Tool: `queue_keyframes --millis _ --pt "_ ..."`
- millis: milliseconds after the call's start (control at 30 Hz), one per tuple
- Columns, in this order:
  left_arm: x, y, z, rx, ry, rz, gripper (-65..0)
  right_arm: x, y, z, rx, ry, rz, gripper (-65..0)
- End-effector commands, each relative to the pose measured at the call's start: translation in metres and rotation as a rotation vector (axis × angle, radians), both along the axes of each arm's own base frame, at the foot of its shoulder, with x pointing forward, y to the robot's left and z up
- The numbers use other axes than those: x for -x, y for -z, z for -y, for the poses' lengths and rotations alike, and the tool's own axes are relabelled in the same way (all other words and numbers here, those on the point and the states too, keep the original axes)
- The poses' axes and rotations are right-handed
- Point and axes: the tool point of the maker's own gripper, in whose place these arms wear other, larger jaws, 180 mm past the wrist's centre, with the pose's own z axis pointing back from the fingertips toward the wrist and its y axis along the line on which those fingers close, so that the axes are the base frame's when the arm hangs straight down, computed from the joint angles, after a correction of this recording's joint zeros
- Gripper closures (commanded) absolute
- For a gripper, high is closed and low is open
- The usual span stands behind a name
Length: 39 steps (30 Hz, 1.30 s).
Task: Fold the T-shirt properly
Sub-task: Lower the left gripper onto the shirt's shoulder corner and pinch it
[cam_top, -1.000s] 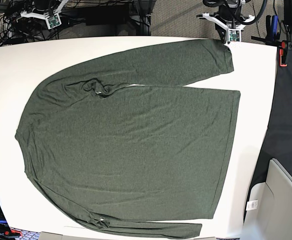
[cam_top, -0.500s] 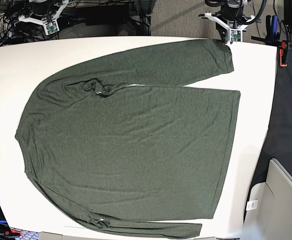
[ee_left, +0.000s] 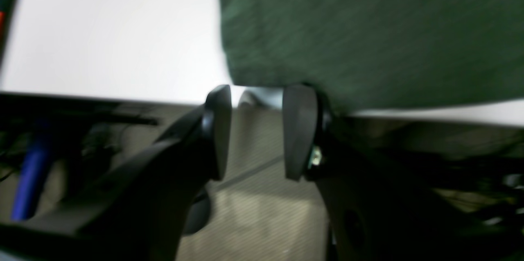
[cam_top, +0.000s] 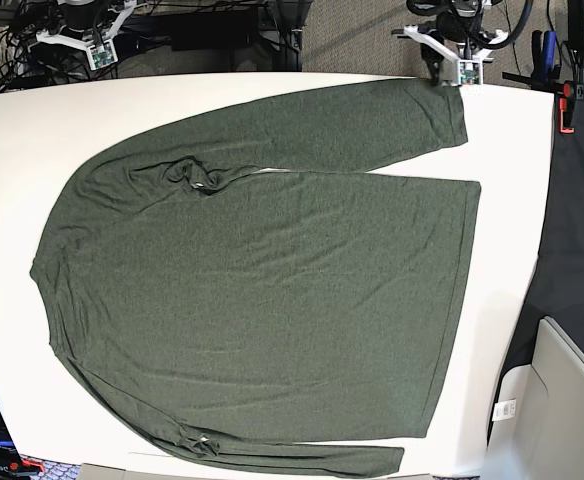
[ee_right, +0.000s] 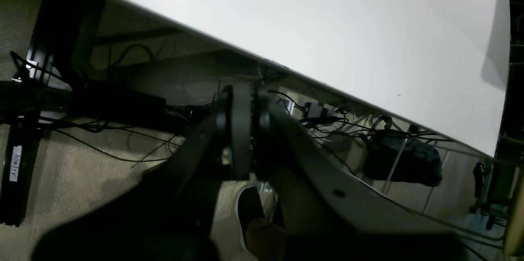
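Shirt (cam_top: pixel 262 290) lies flat on the white surface (cam_top: pixel 12 130), neck toward the base view's left, hem toward its right, so the long axis runs left-right. One sleeve lies along the far edge, its cuff (cam_top: pixel 455 110) at the far right corner; the other sleeve runs along the near edge.

Left pincer (ee_left: pixel 257 97) sits at that far edge just off the cuff corner. Jaws spread, nothing between them; the cloth edge lies just beyond and to the side of the tips. Wrist view is blurred, so contact with the cloth can't be told.

Right pincer (ee_right: pixel 245 101) is pressed together and empty, parked off the surface edge, well apart from the shirt.

Judgement: left arm is much nearer. The cuff is the likely grab point, the sleeve then folding inward across the body.
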Motion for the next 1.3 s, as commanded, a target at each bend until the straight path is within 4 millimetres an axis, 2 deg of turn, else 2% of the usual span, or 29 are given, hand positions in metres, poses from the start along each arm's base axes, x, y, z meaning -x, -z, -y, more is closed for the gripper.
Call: queue_keyframes --millis 0,400,833,1267 --pt "-0.002 -0.008 -0.003 -0.004 -0.007 0.027 -21.6 -0.004 -0.007 0.001 0.005 -0.007 0.027 -0.2" --pt "-0.003 -0.008 -0.002 0.037 -0.033 0.033 -21.6 -0.003 -0.007 0.000 0.002 -0.005 0.025 -0.2" --pt "-0.002 -0.006 -0.017 -0.011 0.018 -0.003 -21.6 -0.002 -0.006 -0.001 0.000 -0.003 0.023 -0.2" --pt "-0.005 -0.011 -0.015 -0.007 0.018 0.012 -21.7 -0.002 -0.005 -0.002 -0.004 -0.003 0.020 -0.2"
